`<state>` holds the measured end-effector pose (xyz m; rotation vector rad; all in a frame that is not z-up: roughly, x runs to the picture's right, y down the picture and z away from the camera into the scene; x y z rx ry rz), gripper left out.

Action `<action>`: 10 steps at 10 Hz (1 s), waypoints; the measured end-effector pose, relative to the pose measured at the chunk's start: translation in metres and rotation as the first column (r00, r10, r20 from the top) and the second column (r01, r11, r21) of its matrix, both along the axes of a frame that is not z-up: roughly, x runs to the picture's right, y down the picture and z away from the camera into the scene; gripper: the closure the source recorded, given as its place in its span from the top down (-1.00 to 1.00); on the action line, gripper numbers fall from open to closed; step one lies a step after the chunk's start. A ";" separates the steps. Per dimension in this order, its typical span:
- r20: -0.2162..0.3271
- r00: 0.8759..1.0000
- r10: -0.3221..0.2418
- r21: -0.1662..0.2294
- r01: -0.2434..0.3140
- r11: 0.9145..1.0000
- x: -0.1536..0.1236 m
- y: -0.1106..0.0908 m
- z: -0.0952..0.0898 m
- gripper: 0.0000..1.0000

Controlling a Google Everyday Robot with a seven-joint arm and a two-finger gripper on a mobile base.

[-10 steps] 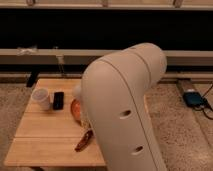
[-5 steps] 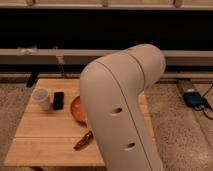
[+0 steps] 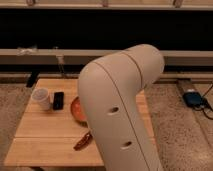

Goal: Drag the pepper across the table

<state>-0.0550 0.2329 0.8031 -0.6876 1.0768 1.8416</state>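
The dark red pepper lies on the light wooden table, near its front edge, partly hidden by my arm. The round orange-red bowl sits just behind it, half covered by the arm. My big white arm fills the middle of the camera view. The gripper is not in view; it is hidden behind the arm.
A white cup and a black flat device stand at the table's left back. A clear bottle stands at the far edge. A blue box with cables lies on the speckled floor at right.
The arm has shifted slightly left and covers more of the bowl. The pepper has barely moved.
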 end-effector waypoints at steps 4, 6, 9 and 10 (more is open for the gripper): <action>-0.012 0.999 0.034 -0.020 -0.034 0.999 0.003 0.002 -0.001 -0.57; -0.014 0.999 0.043 -0.031 -0.043 0.999 0.004 0.003 -0.001 -0.92; -0.009 0.999 0.050 -0.044 -0.051 0.998 0.003 0.003 -0.003 -1.00; -0.007 0.999 0.053 -0.044 -0.053 0.998 0.003 0.003 -0.003 -1.00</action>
